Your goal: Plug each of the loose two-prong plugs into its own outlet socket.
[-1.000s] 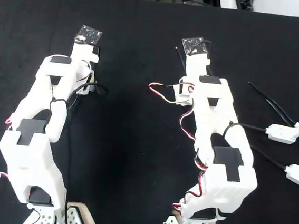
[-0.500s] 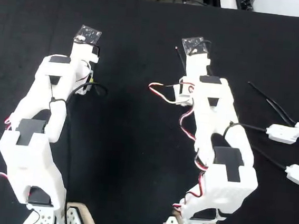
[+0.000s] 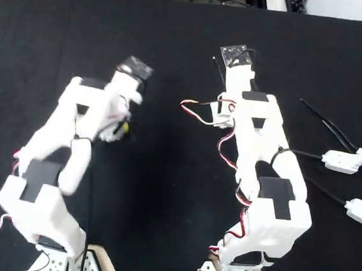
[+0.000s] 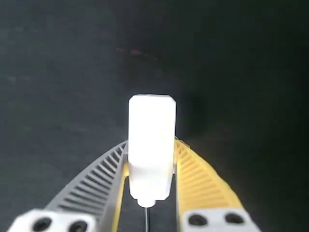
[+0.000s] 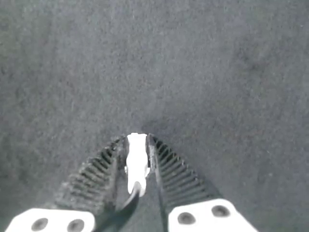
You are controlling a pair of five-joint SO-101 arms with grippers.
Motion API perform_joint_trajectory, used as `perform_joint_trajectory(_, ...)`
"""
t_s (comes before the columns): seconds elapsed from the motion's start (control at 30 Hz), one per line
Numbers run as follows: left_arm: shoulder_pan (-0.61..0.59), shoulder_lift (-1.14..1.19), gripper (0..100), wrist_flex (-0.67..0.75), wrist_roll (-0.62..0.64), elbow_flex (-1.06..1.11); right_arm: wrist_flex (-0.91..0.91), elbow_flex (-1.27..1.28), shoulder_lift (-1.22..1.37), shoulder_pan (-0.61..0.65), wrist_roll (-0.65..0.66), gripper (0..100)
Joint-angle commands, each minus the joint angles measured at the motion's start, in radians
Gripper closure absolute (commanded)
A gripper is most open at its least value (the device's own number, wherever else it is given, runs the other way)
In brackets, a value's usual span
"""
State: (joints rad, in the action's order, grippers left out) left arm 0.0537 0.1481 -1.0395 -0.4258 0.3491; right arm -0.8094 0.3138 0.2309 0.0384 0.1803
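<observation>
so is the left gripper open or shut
Shut: the left gripper clamps a white corded block, fingers pressed against both its sides.

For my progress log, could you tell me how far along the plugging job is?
No pair is visibly joined. In hand: left gripper shut on a white block, right gripper on a corded white plug. Remaining: loose connectors lying near the table's edge.

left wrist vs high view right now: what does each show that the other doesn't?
Left wrist: the left gripper shut on a white connector, held between a grey finger and a yellow finger, with a black cord leaving its base.
High view: the left arm and right arm, and loose white connectors with black cords beside the right arm.
Shared: the black table.
</observation>
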Motion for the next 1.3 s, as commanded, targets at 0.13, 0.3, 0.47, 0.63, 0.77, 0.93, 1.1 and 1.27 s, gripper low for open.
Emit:
perform_joint_trajectory(0.13, 0.148, -0.433, 97, 0.252, -0.103, 0.483, -0.092, -0.097, -0.002, -0.026, 0.008, 98.6)
perform_joint_trajectory(0.3, 0.211, -0.554, 97, 0.31, -0.218, 0.631, -0.094, -0.097, -0.002, -0.026, 0.008, 98.6)
perform_joint_trajectory(0.47, 0.228, -0.563, 89, 0.356, -0.229, 0.661, -0.095, -0.097, -0.002, -0.026, 0.008, 98.6)
perform_joint_trajectory(0.63, 0.203, -0.563, 75, 0.422, -0.236, 0.673, -0.095, -0.097, -0.002, -0.026, 0.008, 98.6)
perform_joint_trajectory(0.77, 0.165, -0.574, 70, 0.425, -0.236, 0.665, -0.095, -0.097, -0.002, -0.026, 0.008, 98.6)
perform_joint_trajectory(0.93, 0.091, -0.565, 70, 0.485, -0.236, 0.654, -0.095, -0.097, -0.001, -0.025, 0.008, 98.6)
perform_joint_trajectory(1.1, 0.033, -0.574, 70, 0.562, -0.235, 0.691, -0.095, -0.096, -0.001, -0.025, 0.008, 98.6)
perform_joint_trajectory(1.27, 0.007, -0.575, 70, 0.586, -0.229, 0.693, -0.094, -0.096, -0.001, -0.025, 0.008, 98.6)
